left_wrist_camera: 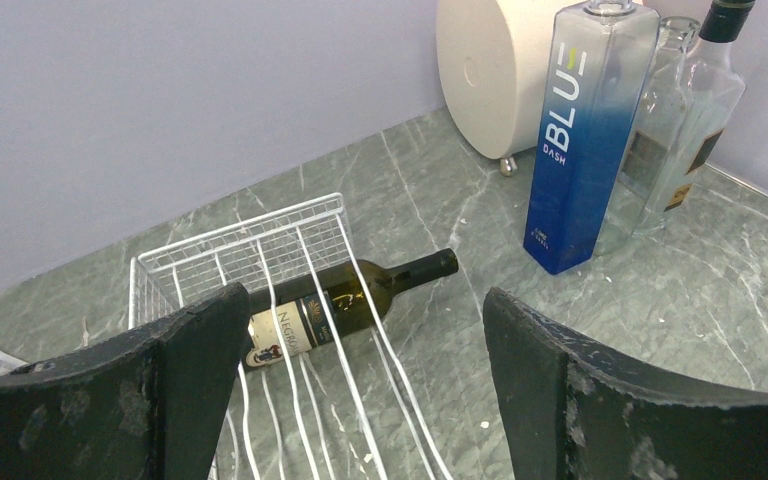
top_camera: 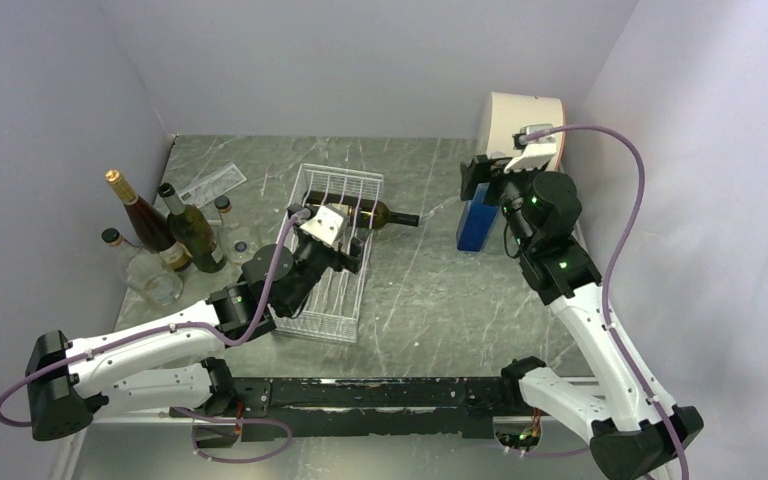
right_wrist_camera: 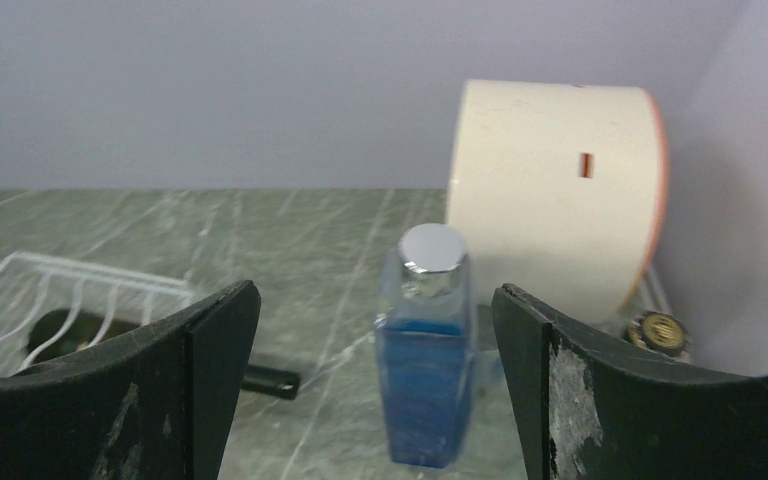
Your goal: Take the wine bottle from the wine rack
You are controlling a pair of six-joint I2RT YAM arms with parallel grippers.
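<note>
The white wire wine rack [top_camera: 328, 300] lies on the marble table, left of centre. A dark green wine bottle [top_camera: 365, 212] with a cream label lies across the rack's far end, its neck sticking out over the right side. My left gripper [top_camera: 352, 256] is open and empty above the rack, just short of the bottle. In the left wrist view the bottle [left_wrist_camera: 345, 303] lies beyond the open left gripper [left_wrist_camera: 360, 300], on the rack [left_wrist_camera: 240, 240]. My right gripper [top_camera: 476, 180] is open and empty at the back right, above a blue bottle [top_camera: 475, 225].
A cream drum [top_camera: 520, 120] stands in the back right corner with the square blue bottle [right_wrist_camera: 422, 380] and clear bottles [left_wrist_camera: 680, 110] in front of it. Several upright bottles [top_camera: 170, 228] stand at the left wall. The wine bottle's neck [right_wrist_camera: 265, 380] shows beside the open right gripper [right_wrist_camera: 375, 290].
</note>
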